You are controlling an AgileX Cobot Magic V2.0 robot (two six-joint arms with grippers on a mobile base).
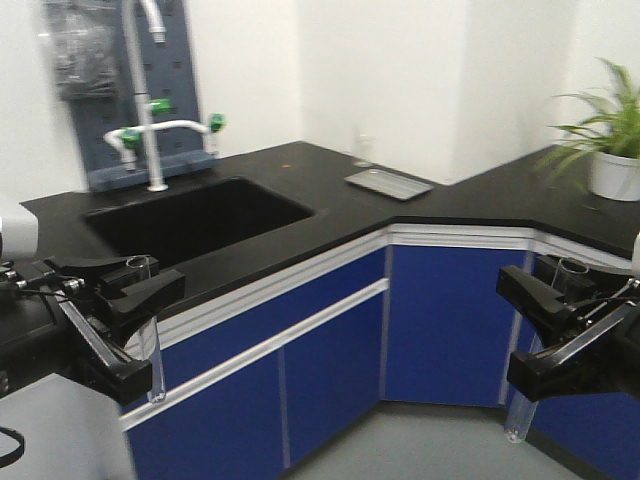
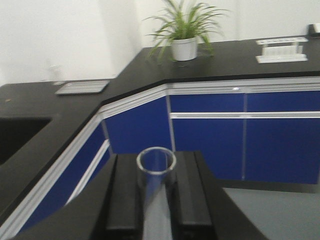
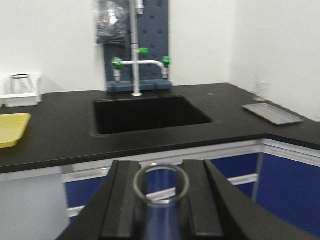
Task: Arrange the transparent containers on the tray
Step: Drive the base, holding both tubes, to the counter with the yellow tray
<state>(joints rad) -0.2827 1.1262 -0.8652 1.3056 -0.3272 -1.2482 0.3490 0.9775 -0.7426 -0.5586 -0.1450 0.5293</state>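
Currently: two slender clear glass test tubes, likely light, stiff, slippery, fragile; grip mid-length. One clamped in left gripper, one in right gripper; both well apart from shallow yellow plastic tray.

Left gripper: high, in front of the sink at its left end, above its rim. 2 black fingers clamp the left test tube, upright, rim up.
Right gripper: similar height, well right of the sink. 2 fingers clamp the right test tube, slightly tilted, rim up.
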